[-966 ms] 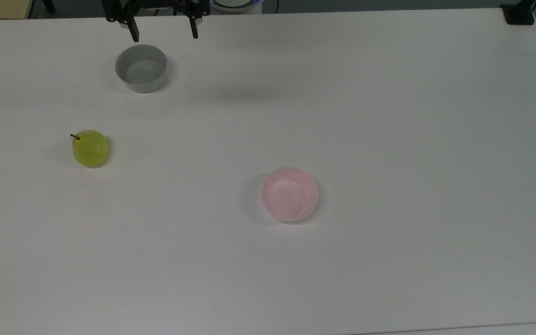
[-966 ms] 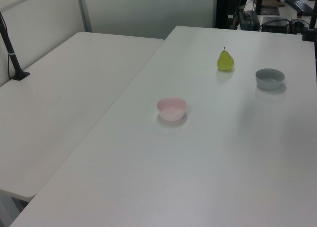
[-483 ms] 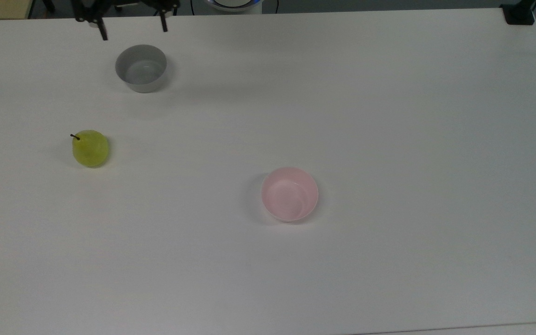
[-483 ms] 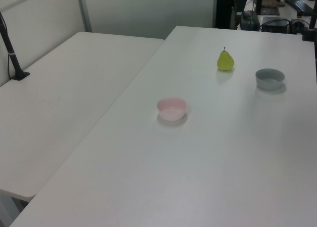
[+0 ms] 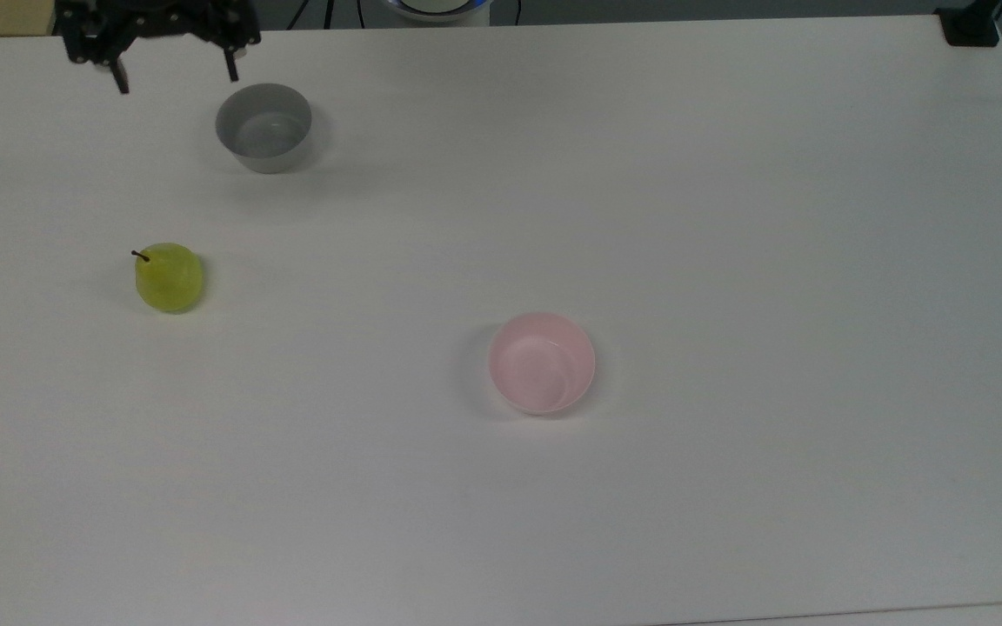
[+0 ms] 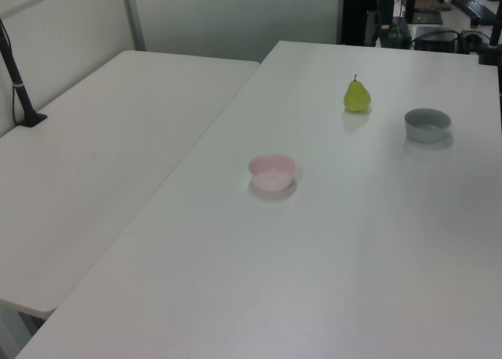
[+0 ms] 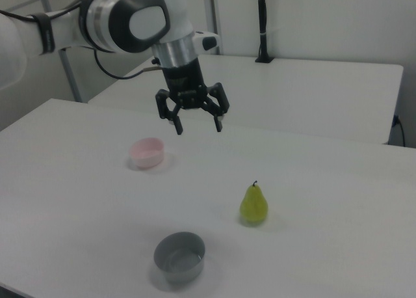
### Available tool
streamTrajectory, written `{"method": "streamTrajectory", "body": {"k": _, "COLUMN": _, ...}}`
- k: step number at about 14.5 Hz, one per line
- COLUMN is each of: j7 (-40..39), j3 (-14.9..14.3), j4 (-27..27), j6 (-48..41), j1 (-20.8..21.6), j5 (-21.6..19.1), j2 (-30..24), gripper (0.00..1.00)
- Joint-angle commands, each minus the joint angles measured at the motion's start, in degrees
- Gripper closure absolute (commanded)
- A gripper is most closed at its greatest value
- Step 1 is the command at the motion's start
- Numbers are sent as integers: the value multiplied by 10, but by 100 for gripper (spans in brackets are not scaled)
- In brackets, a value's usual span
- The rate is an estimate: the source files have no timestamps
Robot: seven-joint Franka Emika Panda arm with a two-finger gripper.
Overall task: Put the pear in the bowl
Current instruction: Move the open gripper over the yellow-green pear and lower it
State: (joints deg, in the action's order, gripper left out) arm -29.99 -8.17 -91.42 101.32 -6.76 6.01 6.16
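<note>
**Gripper held open above the table, pear standing on the surface, pink bowl empty**

From my station I work through the right view, nearest things first. Closest to that camera, near the table's (image 7: 338,181) near edge, I see the grey bowl (image 7: 179,256), upright with nothing in it. A little further in and toward the right view's right stands the pear (image 7: 254,205), yellow-green, upright on its base with its short dark stem pointing up; it touches nothing but the white surface. Further back, toward the right view's left, sits the pale pink bowl (image 7: 147,153), also with nothing inside, well apart from the pear.

Above the table I see the gripper (image 7: 197,125) on the white arm (image 7: 97,21), pointing down with its two black fingers spread wide and nothing between them. It hangs clear of the surface.

In the top view I place things by the table's (image 5: 727,217) edges. The pink bowl (image 5: 542,362) lies near the middle of the surface. The pear (image 5: 169,277) is toward the left edge, well apart from the pink bowl. The grey bowl (image 5: 263,127) is near the far edge, and the gripper (image 5: 177,83) shows at the far left corner, just beside the grey bowl, jaws apart.

In the left view, the pink bowl (image 6: 271,172) is the nearest object, with the grey bowl (image 6: 427,125) and the pear (image 6: 357,96) beyond it.
</note>
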Motion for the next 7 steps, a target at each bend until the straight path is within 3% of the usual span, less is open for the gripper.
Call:
{"method": "streamTrajectory", "body": {"k": 1, "j7": -16, "j3": -4, "j4": -17, "j6": 69, "j1": -18, "j5": 4, "j2": 24, "gripper": 0}}
{"method": "streamTrajectory", "body": {"k": 4, "j7": -9, "j3": -4, "j4": -31, "j6": 102, "j1": -31, "j5": 2, "j2": 41, "gripper": 0}}
{"method": "streamTrajectory", "body": {"k": 7, "j7": -5, "j3": -18, "j4": -101, "j6": 207, "j1": -43, "j5": -51, "j2": 43, "gripper": 0}}
